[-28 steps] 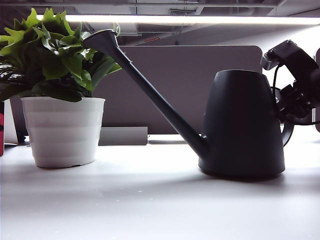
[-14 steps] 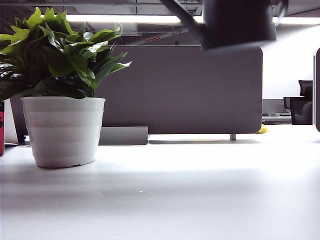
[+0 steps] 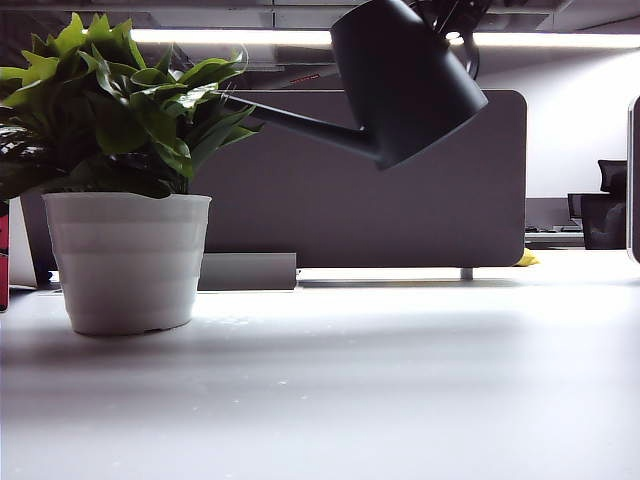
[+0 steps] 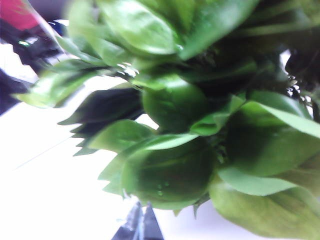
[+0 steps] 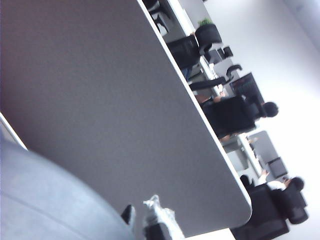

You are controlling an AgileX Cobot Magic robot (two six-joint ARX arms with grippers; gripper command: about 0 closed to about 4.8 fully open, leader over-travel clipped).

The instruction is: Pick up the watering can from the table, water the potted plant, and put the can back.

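The potted plant [image 3: 120, 180] is standing on the white counter [image 3: 380, 400] at 9 o'clock of the exterior view. The left claw [image 4: 141, 227] is hanging just beside its leaves; its fingers are together. At 12 o'clock the watering can [image 3: 405, 80] is hanging in the air, tilting, its spout reaching to the leaves. The right claw [image 5: 150, 220] is holding it, clamped on the can.

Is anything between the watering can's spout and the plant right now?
Nothing visible. The watering can hangs tilted in the air, held from above by the right tool, its spout tip already among the leaves of the potted plant. The left tool is close by the leaves, not in the spout's path.
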